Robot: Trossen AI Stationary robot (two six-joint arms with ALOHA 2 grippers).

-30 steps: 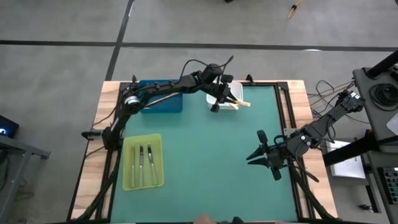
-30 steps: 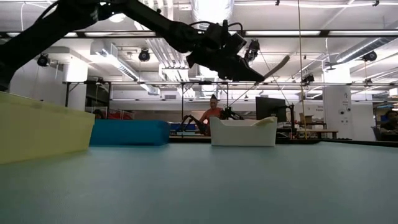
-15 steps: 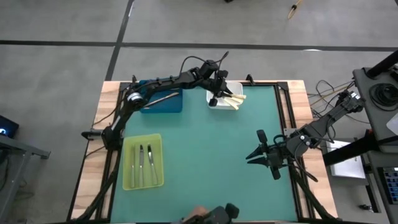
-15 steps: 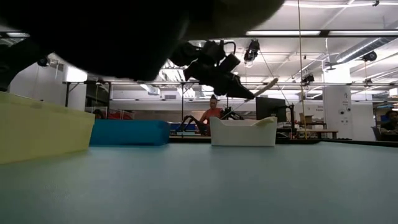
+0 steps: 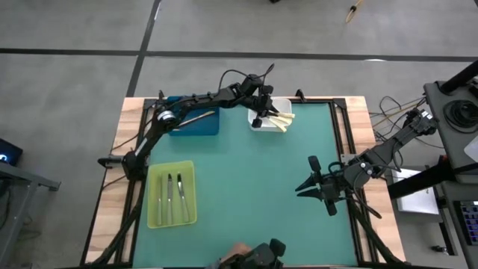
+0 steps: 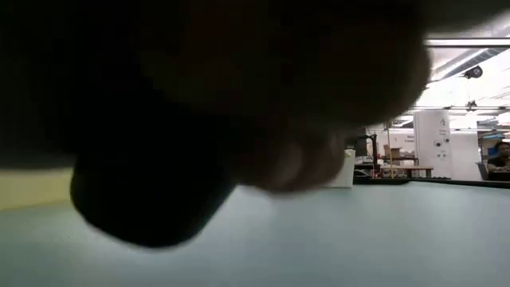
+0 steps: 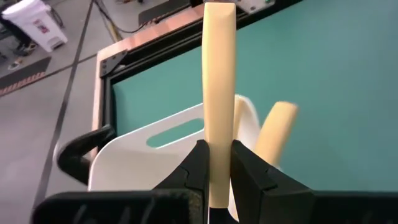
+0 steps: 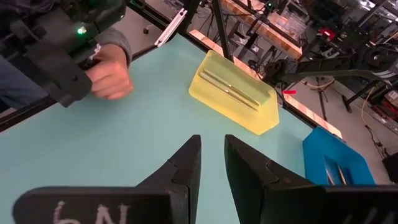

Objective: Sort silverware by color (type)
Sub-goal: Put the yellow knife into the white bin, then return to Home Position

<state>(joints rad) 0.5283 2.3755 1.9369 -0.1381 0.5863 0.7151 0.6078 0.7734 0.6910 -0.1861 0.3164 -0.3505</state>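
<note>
My left gripper (image 5: 261, 113) hangs over the white tray (image 5: 281, 104) at the table's far edge, shut on a knife with a pale yellow handle (image 7: 219, 68). Another pale-handled knife (image 7: 275, 132) leans in that tray (image 7: 134, 168), its handle end over the rim. The yellow-green tray (image 5: 153, 196) near the left edge holds three grey metal utensils (image 5: 174, 193). The blue tray (image 5: 205, 127) at the far left holds a slim utensil (image 5: 198, 117). My right gripper (image 5: 305, 187) waits open near the right edge, above the mat. My left gripper pinches the pale yellow handle (image 7: 217, 163) between its two fingers, on the handle's two sides. The handle runs on forward past the fingertips, in line with them, its free end away from the gripper. The fingers slant down over the white tray, coming from the table's left.
A person's hand (image 8: 109, 71) with a dark device (image 8: 59, 46) is at the table's near edge (image 5: 250, 258). Something dark and close (image 6: 199, 104) blocks most of the low view. The green mat (image 5: 246, 179) lies between the trays and my right arm.
My left gripper has sunk toward the white tray with the pale-handled knife still between its fingers. At the near edge a person's hand with a dark device has come in and now covers the low camera.
</note>
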